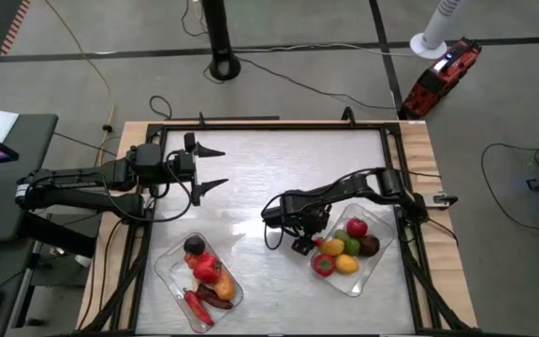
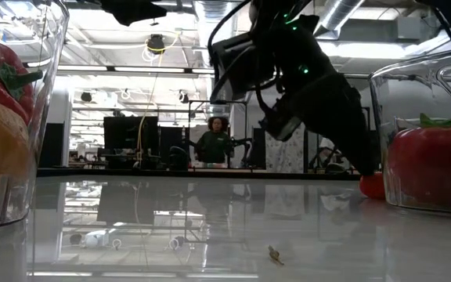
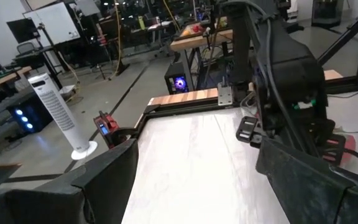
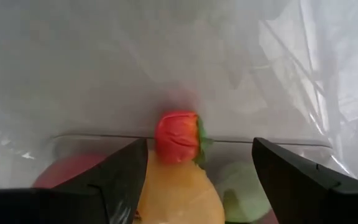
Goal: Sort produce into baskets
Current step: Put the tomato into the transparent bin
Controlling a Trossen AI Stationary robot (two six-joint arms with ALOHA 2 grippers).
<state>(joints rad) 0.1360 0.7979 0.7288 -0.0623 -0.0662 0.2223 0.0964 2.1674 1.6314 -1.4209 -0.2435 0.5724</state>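
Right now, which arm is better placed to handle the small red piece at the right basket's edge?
Right. The right gripper is open, hovering directly over the small red piece at the right basket; the left gripper waits across the table.

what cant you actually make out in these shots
- High view: the produce under the right gripper at the right basket rim is hidden by the arm.
- Low view: both baskets are cut off by the edges.
- Left basket: the dark pieces are too small to identify.
- Left gripper waits open.

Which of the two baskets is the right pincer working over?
The right-hand basket, holding the lime-green and yellow pieces; the right pincer, open, is at its rim. The other basket lies apart, below the left pincer.
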